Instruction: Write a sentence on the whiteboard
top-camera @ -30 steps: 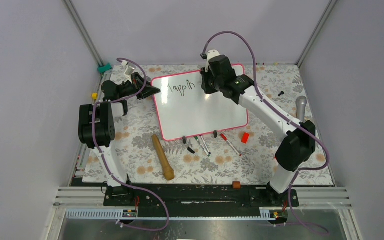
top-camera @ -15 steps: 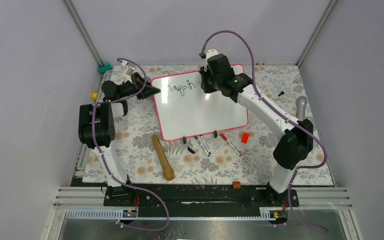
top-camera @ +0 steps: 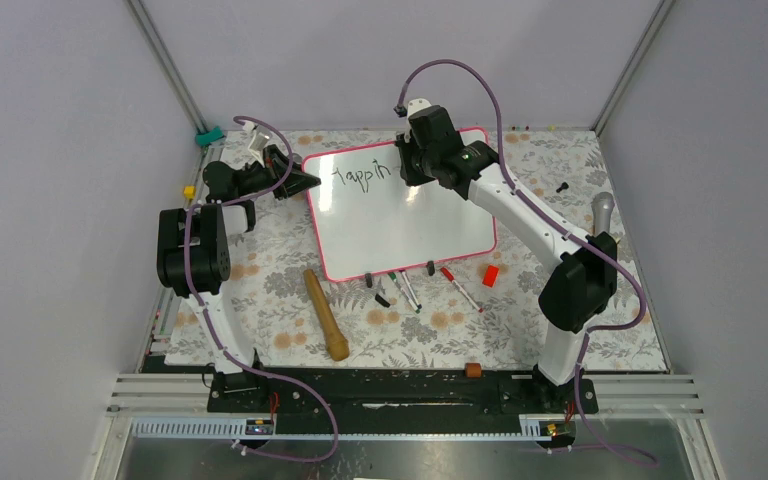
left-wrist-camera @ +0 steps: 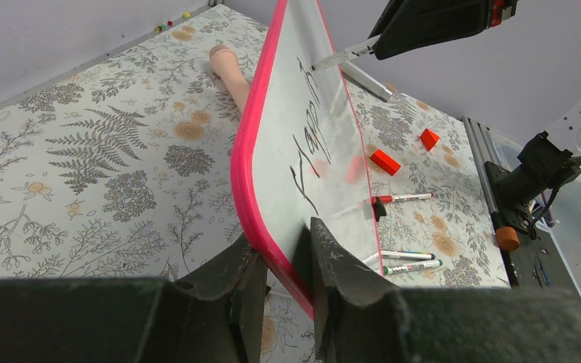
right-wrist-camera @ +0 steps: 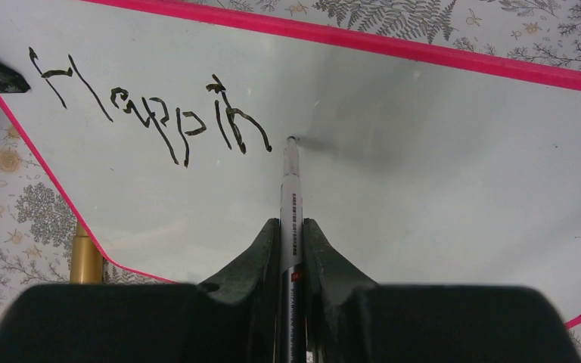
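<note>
Board: the whiteboard (top-camera: 400, 220) is held tilted up over the flowered table (top-camera: 270, 285), toward the far side.
Left gripper (left-wrist-camera: 284, 246): clamped on the board's pink edge.
Right gripper (right-wrist-camera: 291, 227): closed around a marker (right-wrist-camera: 290, 189), its tip touching the board.
Writing: the sentence (right-wrist-camera: 151, 106) reads "Happin"; the tip sits just right of the last letter.

Wood pin (top-camera: 325, 314), loose mkrs (top-camera: 458, 288), red blk (top-camera: 490, 275).
</note>
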### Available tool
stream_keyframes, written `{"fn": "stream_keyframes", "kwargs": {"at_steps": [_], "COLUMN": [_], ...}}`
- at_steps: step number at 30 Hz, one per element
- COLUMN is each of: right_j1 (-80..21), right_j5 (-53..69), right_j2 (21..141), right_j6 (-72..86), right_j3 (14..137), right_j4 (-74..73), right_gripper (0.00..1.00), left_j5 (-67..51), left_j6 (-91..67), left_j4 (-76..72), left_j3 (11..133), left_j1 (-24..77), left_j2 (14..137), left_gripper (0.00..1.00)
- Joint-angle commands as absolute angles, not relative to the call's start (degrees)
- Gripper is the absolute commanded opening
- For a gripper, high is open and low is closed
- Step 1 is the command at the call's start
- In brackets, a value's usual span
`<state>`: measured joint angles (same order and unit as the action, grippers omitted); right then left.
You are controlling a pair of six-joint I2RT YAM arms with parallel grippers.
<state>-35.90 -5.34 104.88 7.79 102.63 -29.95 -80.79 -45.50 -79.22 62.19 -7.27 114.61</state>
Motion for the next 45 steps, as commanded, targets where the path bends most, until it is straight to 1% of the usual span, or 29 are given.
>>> {"fn": "stream_keyframes", "kwargs": {"at_steps": [1, 9, 22, 45], "right_j1": [-36.2, -36.2, -36.2, -36.1], "right_j5": [-9.2, -12.4, -12.4, -7.0], "right_j2": [106.1, 105.6, 106.5, 108.1], "right_j6": [7.1, 6.7, 6.5, 5.8], "right_j3": [105.5, 105.4, 107.2, 108.6], "right_j4": [-31.8, -32.3, -32.3, -31.5], "right_gripper": [0.00, 0.00, 0.00, 0.00], "left_j5": [-94.8, -94.8, -94.8, -94.8], "left_j6": [-36.7, -36.6, -36.5, -36.3], "left_j4": [-83.9, -83.9, -83.9, -83.9], "left_j3": [60.1, 60.0, 59.8, 59.6], "left_j1": [-6.5, -6.5, -6.5, -6.5], "left_j2": [115.1, 115.1, 115.0, 114.9], "left_gripper": [0.00, 0.00, 0.00, 0.00]}}
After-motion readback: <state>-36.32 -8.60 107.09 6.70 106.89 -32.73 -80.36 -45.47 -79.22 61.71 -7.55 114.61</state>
